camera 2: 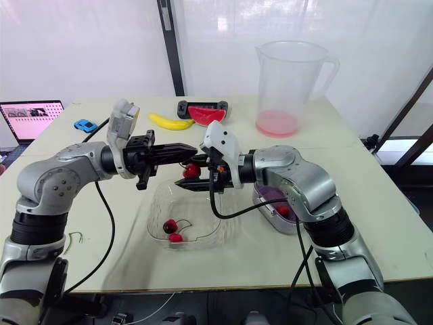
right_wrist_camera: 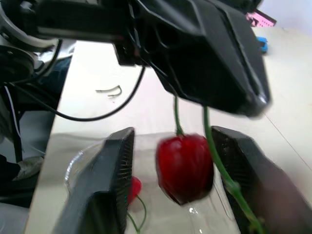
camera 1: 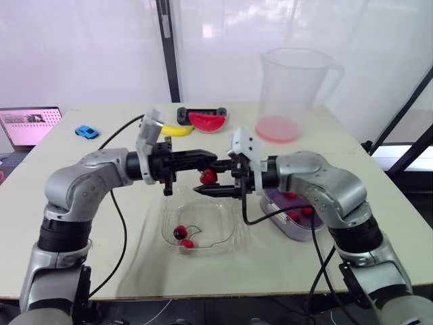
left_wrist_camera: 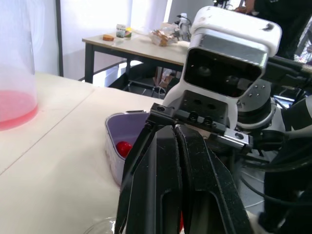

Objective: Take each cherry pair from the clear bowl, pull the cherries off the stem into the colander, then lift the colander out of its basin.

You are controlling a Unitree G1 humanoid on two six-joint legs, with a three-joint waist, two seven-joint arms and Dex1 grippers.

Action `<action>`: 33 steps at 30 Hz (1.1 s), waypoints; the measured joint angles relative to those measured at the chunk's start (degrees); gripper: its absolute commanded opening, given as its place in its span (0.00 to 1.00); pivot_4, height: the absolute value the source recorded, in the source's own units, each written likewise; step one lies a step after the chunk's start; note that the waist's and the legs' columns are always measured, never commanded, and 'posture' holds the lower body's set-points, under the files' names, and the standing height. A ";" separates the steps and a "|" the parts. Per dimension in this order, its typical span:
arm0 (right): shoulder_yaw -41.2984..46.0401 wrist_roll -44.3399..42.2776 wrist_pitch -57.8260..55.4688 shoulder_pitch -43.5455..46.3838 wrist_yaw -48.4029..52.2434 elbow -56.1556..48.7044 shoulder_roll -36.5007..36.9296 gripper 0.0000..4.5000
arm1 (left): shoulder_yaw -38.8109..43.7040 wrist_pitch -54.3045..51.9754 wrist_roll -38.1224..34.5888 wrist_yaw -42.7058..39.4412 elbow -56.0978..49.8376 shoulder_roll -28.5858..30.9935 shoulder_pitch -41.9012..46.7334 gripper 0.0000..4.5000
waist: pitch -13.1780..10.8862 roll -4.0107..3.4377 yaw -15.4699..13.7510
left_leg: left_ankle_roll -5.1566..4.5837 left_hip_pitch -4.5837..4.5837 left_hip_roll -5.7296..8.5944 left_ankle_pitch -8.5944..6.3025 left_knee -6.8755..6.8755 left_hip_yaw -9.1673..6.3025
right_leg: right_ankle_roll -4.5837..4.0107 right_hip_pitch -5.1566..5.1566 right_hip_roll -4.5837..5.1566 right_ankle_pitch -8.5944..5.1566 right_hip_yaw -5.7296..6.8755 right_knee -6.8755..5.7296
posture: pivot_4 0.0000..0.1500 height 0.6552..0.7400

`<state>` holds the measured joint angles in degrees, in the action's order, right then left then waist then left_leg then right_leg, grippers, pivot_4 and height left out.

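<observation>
Over the clear bowl (camera 1: 215, 223) my left gripper (camera 1: 208, 156) is shut on the green stem (right_wrist_camera: 214, 156) of a cherry pair. One red cherry (camera 1: 208, 176) hangs from that stem. My right gripper (camera 1: 210, 179) faces it from the right and stands open, one finger (right_wrist_camera: 109, 180) on each side of the cherry (right_wrist_camera: 185, 165) without touching it. Another cherry pair (camera 1: 183, 235) lies in the bowl. The purple colander (camera 1: 301, 230), in its basin at the right, holds a few red cherries (camera 1: 298, 213).
At the back right stands a tall clear pitcher (camera 1: 294, 88) with pink liquid. A banana (camera 1: 177, 130) and a watermelon slice (camera 1: 206, 122) lie behind the grippers. A blue toy car (camera 1: 86, 132) and a laptop (camera 1: 27, 125) are at the far left.
</observation>
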<state>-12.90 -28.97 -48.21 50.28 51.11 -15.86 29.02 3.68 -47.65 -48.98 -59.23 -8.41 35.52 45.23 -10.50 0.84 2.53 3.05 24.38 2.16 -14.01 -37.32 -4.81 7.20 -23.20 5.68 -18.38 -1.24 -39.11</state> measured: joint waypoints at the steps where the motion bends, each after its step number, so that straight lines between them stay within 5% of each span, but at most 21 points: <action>1: 0.01 -0.06 0.00 0.00 0.00 0.18 -0.05 0.20 | 0.00 0.24 0.00 -0.07 0.00 -0.02 0.00 0.00 | 0.00 0.00 0.00 | 0.00 0.00 0.00 0.00 0.00 0.00 | 0.00 0.00 0.00 0.00 0.00 0.00 | 1.00 1.00; 2: 0.04 -0.05 0.05 0.00 0.02 0.23 -0.07 0.11 | 0.00 0.43 0.00 -0.16 0.00 -0.03 0.00 0.00 | 0.00 0.00 0.00 | 0.00 0.00 0.00 0.00 0.00 0.00 | 0.00 0.00 0.00 0.00 0.00 0.00 | 1.00 1.00; 26: -0.52 0.63 -0.34 -7.05 2.29 2.53 4.47 0.11 | 0.13 0.94 0.05 -0.37 0.59 -0.85 0.05 0.00 | 0.00 0.00 0.02 | -0.01 0.00 -0.01 0.00 0.02 0.01 | 0.00 -0.01 -0.02 0.00 -0.01 0.00 | 1.00 1.00; 33: 8.46 0.40 0.30 -6.02 6.80 7.37 19.74 0.11 | 0.22 0.96 0.01 0.17 0.51 -0.95 -0.05 0.00 | 0.00 0.01 -1.24 | -0.30 0.00 0.05 -0.17 -0.08 0.04 | 0.00 0.10 0.04 0.00 0.01 0.08 | 1.00 1.00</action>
<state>-4.44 -28.57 -47.91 44.26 57.91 -8.49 48.76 3.89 -46.69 -48.97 -59.06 -7.90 34.57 45.18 -10.51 0.85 1.29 2.75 24.38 2.21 -14.18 -37.40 -4.77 7.20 -23.10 5.72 -18.38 -1.24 -39.03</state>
